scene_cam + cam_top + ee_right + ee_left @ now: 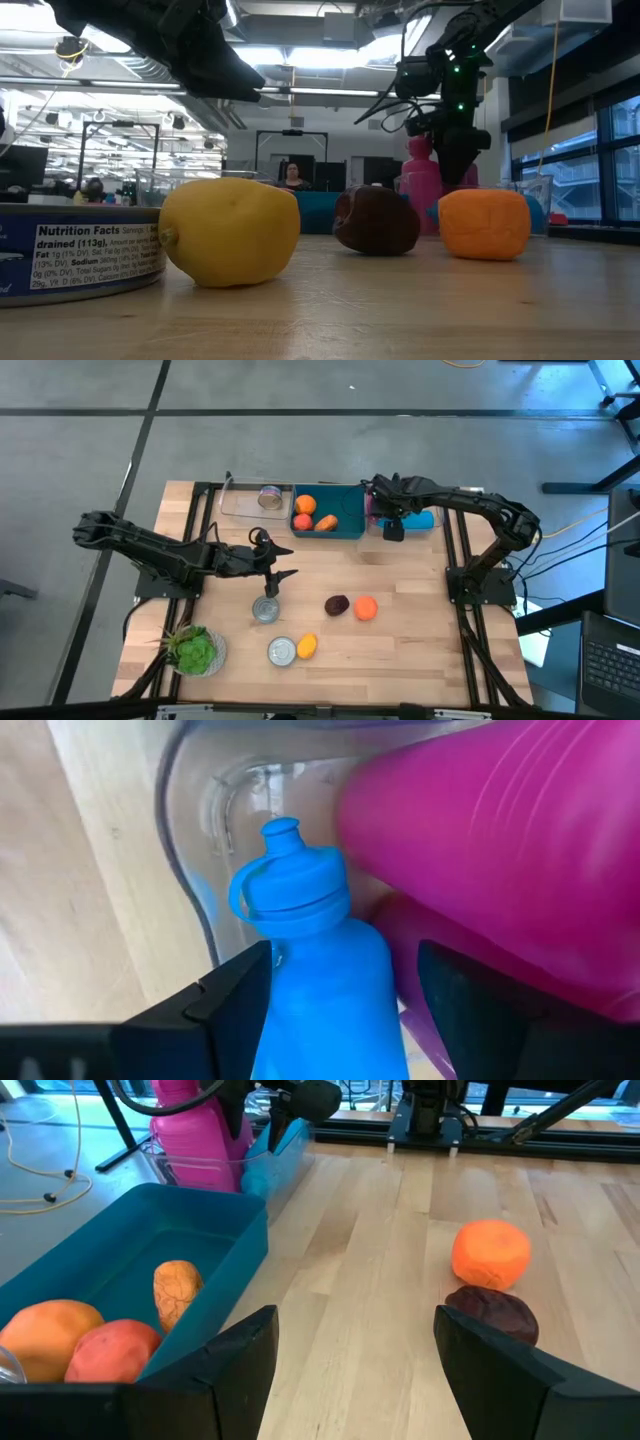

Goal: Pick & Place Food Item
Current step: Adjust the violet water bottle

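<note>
- At about 7 o'clock on the counter (400, 650) sits a leafy green item (194, 650), well apart from both arms.
- The left gripper (281, 563) hovers left of centre, jaws spread and empty, high over the counter, beyond a tin can (265, 609). A second tin can (282, 651) lies at 6 o'clock, touching a yellow lemon (307, 646).
- At 12 o'clock a teal bin (345, 526) already holds an orange fruit (306, 506), a red fruit (302, 522) and an orange-brown piece (327, 522); a clear tray (238, 501) with a small tin stands just beside it toward 11 o'clock.
- Just right of centre lie the likely next food items: a dark brown fruit (337, 605) beside a loose orange (366, 608). Both look like light play food, rounded and smooth, so they may roll or slip. I would grip across the widest middle, coming from above, taking the orange from its free side.
- At 1 o'clock the right gripper (393, 530) hangs over a clear bin (190, 870), jaws spread around a blue bottle (315, 970) without visibly clamping it; a pink bottle (500, 850) lies against it.
</note>
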Motion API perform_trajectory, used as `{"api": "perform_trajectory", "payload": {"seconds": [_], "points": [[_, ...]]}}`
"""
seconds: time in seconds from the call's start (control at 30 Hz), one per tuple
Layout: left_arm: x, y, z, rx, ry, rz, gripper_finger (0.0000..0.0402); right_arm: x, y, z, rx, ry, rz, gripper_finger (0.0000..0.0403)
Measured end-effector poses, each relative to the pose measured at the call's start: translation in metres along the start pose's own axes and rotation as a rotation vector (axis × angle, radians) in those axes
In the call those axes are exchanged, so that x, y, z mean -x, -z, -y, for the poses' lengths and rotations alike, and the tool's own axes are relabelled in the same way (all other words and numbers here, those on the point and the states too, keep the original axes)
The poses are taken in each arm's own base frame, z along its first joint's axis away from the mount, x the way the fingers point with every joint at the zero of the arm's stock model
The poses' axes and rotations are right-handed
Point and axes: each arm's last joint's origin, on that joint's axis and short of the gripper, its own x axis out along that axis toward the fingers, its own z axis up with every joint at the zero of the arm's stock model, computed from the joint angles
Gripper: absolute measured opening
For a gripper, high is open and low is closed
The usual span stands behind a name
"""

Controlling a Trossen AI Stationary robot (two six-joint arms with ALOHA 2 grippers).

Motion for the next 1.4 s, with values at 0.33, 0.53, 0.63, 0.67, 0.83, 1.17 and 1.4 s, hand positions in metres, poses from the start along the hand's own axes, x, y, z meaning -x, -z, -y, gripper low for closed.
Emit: {"api": "perform_trajectory", "payload": {"seconds": [0.33, 0.53, 0.63, 0.67, 0.83, 1.17, 1.4], "points": [[0.0, 0.0, 0.0, -0.005, -0.001, 0.0, 0.026, 0.037, 0.017, -0.002, -0.069, -0.005, 0.129, 0.0249], [0.0, 0.0, 0.0, -0.004, -0.004, 0.004, 0.026, 0.088, 0.043, -0.001, -0.134, 0.097, 0.311, 0.0249], [0.0, 0.0, 0.0, -0.004, -0.004, 0.004, 0.026, 0.111, 0.058, -0.003, -0.172, 0.134, 0.397, 0.025], [0.0, 0.0, 0.0, -0.003, -0.005, 0.005, 0.026, 0.117, 0.063, -0.004, -0.18, 0.144, 0.421, 0.025], [0.0, 0.0, 0.0, -0.004, -0.006, 0.005, 0.026, 0.138, 0.082, -0.008, -0.231, 0.178, 0.505, 0.025], [0.0, 0.0, 0.0, -0.004, -0.006, 0.005, 0.026, 0.132, 0.096, -0.013, -0.372, 0.124, 0.426, 0.0249], [0.0, 0.0, 0.0, -0.004, 0.001, 0.005, 0.026, 0.106, 0.097, -0.019, -0.373, 0.108, 0.366, 0.0249]]}}
